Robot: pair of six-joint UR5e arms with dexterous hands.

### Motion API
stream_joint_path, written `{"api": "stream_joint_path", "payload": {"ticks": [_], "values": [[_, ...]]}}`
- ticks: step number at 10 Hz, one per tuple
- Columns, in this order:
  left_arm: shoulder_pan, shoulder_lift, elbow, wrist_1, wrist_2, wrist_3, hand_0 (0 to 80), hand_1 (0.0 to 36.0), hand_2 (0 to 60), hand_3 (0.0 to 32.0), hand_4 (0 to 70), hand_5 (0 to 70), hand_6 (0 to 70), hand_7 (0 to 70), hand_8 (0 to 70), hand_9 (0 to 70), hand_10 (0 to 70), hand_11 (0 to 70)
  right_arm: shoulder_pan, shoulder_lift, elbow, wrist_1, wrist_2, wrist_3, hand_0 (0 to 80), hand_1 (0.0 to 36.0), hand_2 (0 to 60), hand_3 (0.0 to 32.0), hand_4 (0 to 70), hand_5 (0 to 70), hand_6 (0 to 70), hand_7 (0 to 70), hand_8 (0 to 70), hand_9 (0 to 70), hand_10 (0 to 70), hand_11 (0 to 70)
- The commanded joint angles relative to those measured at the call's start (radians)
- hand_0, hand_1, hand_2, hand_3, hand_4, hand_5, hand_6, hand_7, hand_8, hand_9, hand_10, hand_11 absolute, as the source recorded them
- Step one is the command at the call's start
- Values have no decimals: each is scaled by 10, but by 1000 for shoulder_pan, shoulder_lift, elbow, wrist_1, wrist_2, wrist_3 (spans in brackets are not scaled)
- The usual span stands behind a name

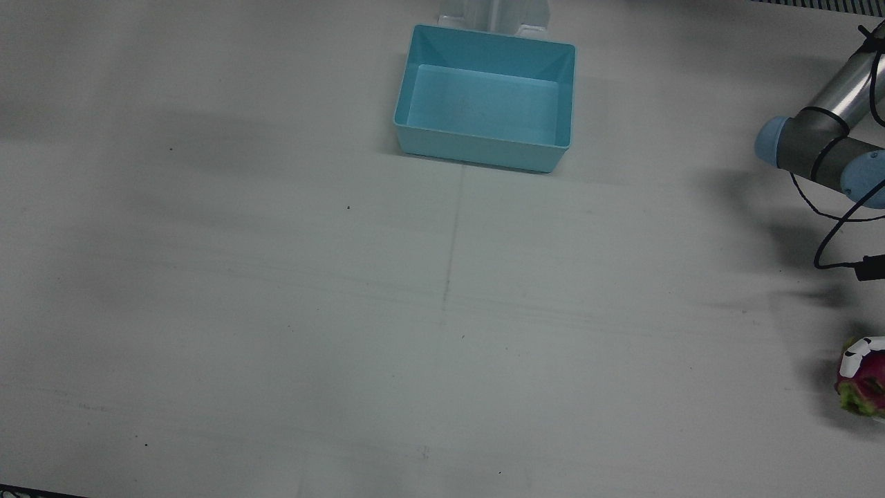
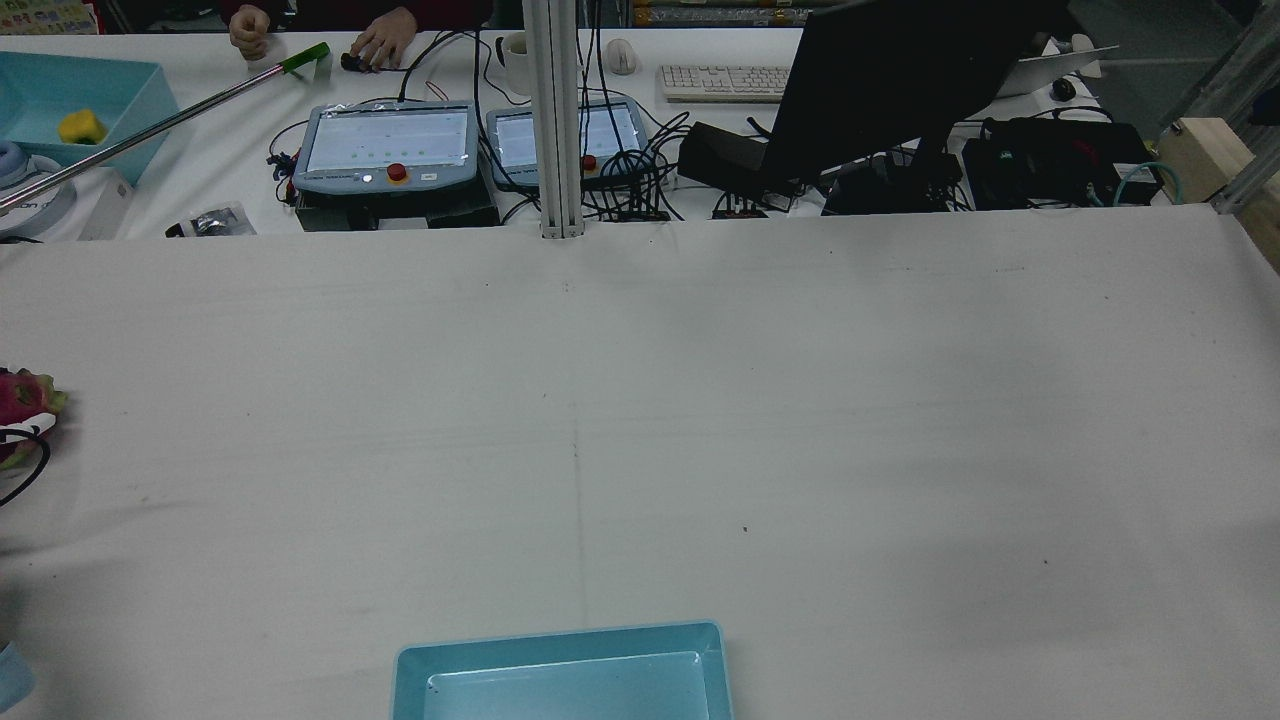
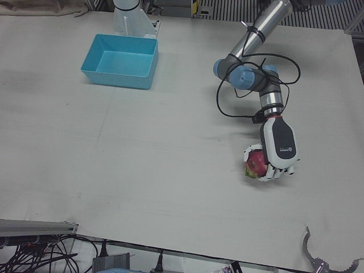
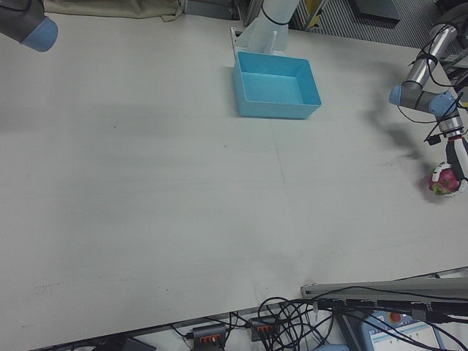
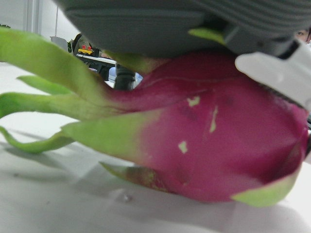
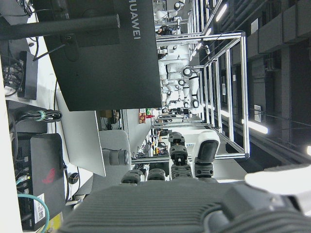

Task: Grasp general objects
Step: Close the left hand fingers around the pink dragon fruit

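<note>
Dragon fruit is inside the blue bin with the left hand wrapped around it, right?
Not quite. The dragon fruit lies on the white table, far from the empty blue bin, as the left-front view shows. The left hand is wrapped around it.

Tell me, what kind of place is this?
Most likely a robotics research lab. A grey-and-blue jointed robot arm works at a broad white table; its white left hand has its fingers around a pink-and-green dragon fruit, and grey control tablets with red stop buttons sit behind.
</note>
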Motion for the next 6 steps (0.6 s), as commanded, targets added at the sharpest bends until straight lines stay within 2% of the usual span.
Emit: {"api": "stream_joint_path", "payload": {"ticks": [1, 3, 4, 5, 6], "values": [[-4, 9, -252, 69, -2, -8, 96, 9, 600, 0, 700, 685, 700, 691, 700, 700, 700, 700, 0, 0, 1, 0, 0, 0, 0, 0, 0, 0, 0, 0, 0, 0, 0, 0, 0, 0], [7, 6, -375, 59, 6, -9, 82, 0, 600, 0, 700, 658, 700, 668, 700, 700, 700, 700, 0, 0, 1, 0, 0, 0, 0, 0, 0, 0, 0, 0, 0, 0, 0, 0, 0, 0], [5, 6, -389, -8, 71, -17, 82, 0, 600, 0, 700, 651, 700, 664, 700, 700, 700, 700, 0, 0, 1, 0, 0, 0, 0, 0, 0, 0, 0, 0, 0, 0, 0, 0, 0, 0], [-6, 10, -377, -124, 158, -20, 79, 0, 600, 0, 700, 632, 700, 649, 700, 700, 700, 700, 0, 0, 1, 0, 0, 0, 0, 0, 0, 0, 0, 0, 0, 0, 0, 0, 0, 0], [-3, 36, -365, -235, 224, -68, 72, 0, 600, 0, 700, 610, 700, 635, 700, 700, 700, 700, 0, 0, 1, 0, 0, 0, 0, 0, 0, 0, 0, 0, 0, 0, 0, 0, 0, 0]]}}
